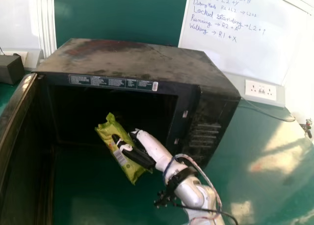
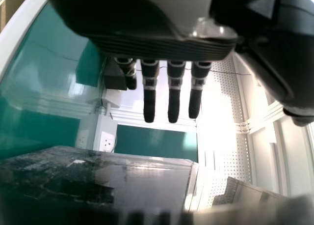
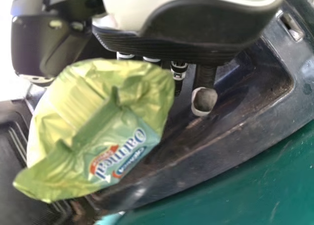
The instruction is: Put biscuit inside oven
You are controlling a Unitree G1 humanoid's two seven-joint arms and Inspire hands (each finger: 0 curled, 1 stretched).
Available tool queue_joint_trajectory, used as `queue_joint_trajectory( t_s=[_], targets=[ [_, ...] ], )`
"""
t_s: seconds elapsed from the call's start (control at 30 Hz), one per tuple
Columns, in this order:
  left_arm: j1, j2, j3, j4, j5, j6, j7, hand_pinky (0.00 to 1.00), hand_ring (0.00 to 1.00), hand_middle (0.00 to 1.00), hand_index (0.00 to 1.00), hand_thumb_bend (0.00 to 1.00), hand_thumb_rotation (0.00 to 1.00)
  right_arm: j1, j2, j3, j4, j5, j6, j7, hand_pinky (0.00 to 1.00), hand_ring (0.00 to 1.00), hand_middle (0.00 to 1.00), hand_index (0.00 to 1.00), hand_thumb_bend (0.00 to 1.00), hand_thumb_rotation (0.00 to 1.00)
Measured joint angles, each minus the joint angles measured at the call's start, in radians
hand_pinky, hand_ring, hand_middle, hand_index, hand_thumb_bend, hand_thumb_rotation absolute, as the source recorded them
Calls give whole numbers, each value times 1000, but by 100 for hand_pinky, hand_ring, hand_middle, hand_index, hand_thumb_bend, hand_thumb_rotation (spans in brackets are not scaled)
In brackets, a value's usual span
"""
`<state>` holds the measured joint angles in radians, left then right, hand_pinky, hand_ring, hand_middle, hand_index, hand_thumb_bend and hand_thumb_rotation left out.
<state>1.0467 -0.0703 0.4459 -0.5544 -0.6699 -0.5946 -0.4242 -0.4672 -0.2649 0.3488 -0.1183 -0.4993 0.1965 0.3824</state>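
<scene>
The right hand is pinching the biscuit packet; just ahead, the oven is standing open. Good placing is probably calling for a gentle grip, pushing deeper, then releasing softly. In its wrist view, the left hand is extending straight fingers.
</scene>
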Motion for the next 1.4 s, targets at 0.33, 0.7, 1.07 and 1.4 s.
queue_joint_trajectory(
  t_s=[0.33,0.7,1.07,1.4],
  targets=[
    [1,-4,0,0,2,0,-3,45,62,69,84,77,82,-107,19,2,138,-18,-21,-35,0,0,46,48,52,0],
    [3,-4,0,-1,0,3,-4,34,49,59,84,77,82,-202,22,-5,301,-21,-85,-93,0,0,46,48,52,0],
    [5,-5,-1,-1,-1,3,-11,12,18,29,87,74,76,-344,41,-11,516,-17,-145,-153,0,0,46,47,52,0],
    [8,-7,-1,-1,-4,3,-15,21,34,46,89,74,77,-449,66,10,721,-44,-199,-197,0,0,46,47,52,0]
  ],
)
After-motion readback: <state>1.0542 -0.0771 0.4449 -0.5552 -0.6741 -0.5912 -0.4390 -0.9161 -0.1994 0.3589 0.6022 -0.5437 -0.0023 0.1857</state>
